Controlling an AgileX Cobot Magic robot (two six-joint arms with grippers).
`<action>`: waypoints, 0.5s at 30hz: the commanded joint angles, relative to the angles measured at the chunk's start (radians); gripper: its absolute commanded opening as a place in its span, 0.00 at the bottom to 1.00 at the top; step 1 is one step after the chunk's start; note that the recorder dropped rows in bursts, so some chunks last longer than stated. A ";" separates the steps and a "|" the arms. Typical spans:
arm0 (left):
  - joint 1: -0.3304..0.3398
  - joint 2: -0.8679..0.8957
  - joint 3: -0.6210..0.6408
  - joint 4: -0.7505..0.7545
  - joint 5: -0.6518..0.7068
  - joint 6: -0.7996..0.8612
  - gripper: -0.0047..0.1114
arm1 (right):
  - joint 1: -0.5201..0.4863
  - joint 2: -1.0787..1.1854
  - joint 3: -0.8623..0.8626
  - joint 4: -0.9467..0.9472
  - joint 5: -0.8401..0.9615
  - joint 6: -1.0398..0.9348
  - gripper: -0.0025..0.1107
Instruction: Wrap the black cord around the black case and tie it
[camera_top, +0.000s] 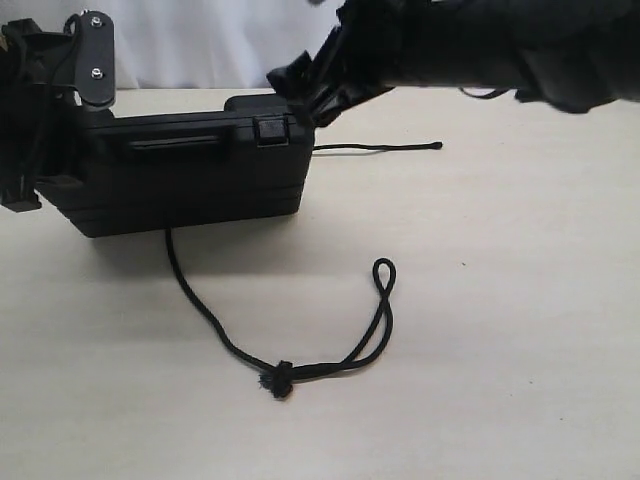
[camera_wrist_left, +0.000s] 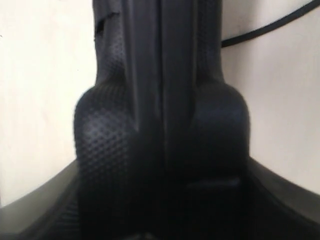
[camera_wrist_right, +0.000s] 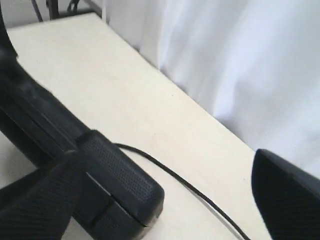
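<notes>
black case (camera_top: 190, 185) stands on edge; black cord (camera_top: 280, 378) passes under it, looped knotted end in front, tip behind.

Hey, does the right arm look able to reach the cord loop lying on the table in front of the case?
Probably yes. The cord loop lies on the table with nothing over it, but the right gripper sits open at the black case corner and must leave it first.

- No lettering, brand, number or sign can be read on the black case (camera_top: 190, 185); its panels look plain.
- Nothing can be read on the black cord (camera_top: 212, 325) or the table (camera_top: 500, 380) either.
</notes>
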 joint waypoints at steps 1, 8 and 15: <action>0.000 -0.010 0.022 0.000 -0.005 0.000 0.04 | -0.062 -0.065 -0.001 -0.128 0.176 0.278 0.78; 0.000 -0.010 0.053 -0.009 -0.041 0.000 0.04 | -0.116 -0.075 0.015 -0.952 0.567 1.157 0.76; 0.000 -0.010 0.053 -0.054 -0.031 0.002 0.04 | -0.112 0.010 0.181 -0.830 0.530 1.290 0.60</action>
